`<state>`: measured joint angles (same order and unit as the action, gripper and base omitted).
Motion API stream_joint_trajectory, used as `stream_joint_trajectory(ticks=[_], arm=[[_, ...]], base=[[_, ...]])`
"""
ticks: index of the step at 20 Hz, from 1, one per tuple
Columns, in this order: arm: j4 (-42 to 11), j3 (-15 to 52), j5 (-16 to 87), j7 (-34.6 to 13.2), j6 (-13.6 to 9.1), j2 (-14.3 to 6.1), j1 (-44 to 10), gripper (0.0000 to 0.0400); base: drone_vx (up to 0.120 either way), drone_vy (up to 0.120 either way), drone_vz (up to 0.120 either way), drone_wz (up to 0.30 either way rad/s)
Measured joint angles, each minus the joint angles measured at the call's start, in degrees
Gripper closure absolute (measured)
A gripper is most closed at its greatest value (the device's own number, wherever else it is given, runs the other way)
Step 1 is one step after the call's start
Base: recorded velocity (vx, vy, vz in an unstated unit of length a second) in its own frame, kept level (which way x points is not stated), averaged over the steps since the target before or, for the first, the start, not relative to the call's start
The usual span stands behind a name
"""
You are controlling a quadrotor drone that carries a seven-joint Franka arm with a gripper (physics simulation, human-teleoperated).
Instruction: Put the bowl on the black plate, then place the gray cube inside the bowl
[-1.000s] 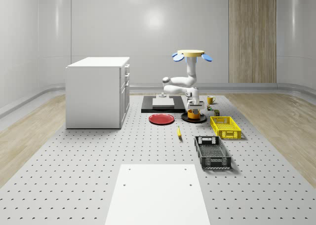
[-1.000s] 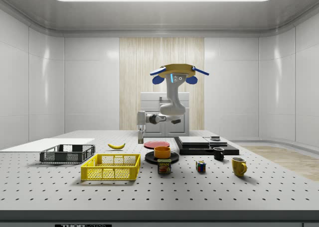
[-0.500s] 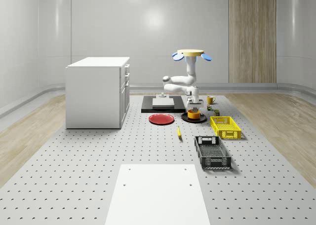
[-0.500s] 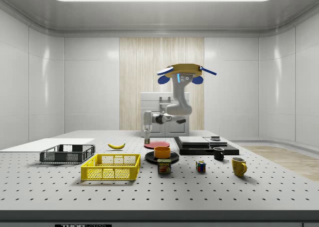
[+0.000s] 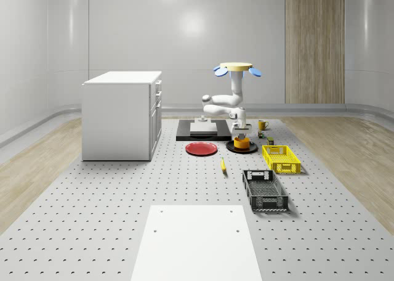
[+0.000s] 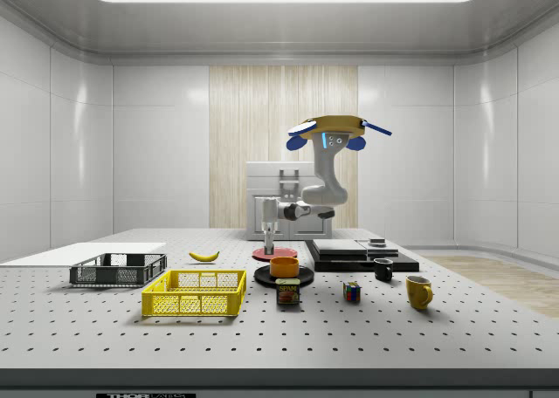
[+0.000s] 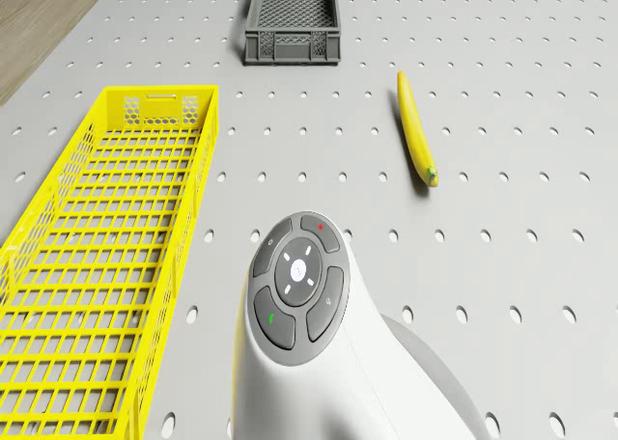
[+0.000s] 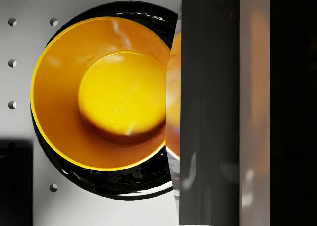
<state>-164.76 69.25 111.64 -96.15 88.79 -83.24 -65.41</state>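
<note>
The orange bowl (image 5: 242, 143) (image 6: 284, 266) (image 8: 99, 92) sits upright on the black plate (image 5: 229, 147) (image 6: 306, 276) (image 8: 124, 184). My gripper (image 5: 243, 132) (image 6: 269, 248) hangs just above the bowl, slightly toward the side view's left of its middle. It is shut on the gray cube (image 5: 244, 135) (image 8: 210, 112), which in the wrist view covers one side of the bowl's rim. The drone (image 5: 238, 67) (image 6: 336, 127) hovers high above the table behind the plate, with the arm reaching down from it.
Beside the black plate lie a red plate (image 5: 201, 148) and a banana (image 5: 223, 164) (image 7: 415, 131). A yellow basket (image 5: 281, 158) (image 7: 87, 266) and a black crate (image 5: 265, 190) (image 7: 292, 20) stand nearer the front. A white cabinet (image 5: 122, 114) rises at the whole-scene view's left. A can (image 6: 288, 291) and mugs stand close by.
The drone and arm have shifted toward the side view's right, carrying the gripper and cube from beside the plate to just above the bowl. Bowl and plate have stayed put.
</note>
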Motion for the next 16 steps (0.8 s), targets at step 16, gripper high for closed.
stream_joint_trajectory(ticks=[16], arm=[[0.62,-1.83,1.62,-0.05,1.26,-0.59,-0.43,0.0149]], base=[[-0.082,0.000,0.000,0.000]])
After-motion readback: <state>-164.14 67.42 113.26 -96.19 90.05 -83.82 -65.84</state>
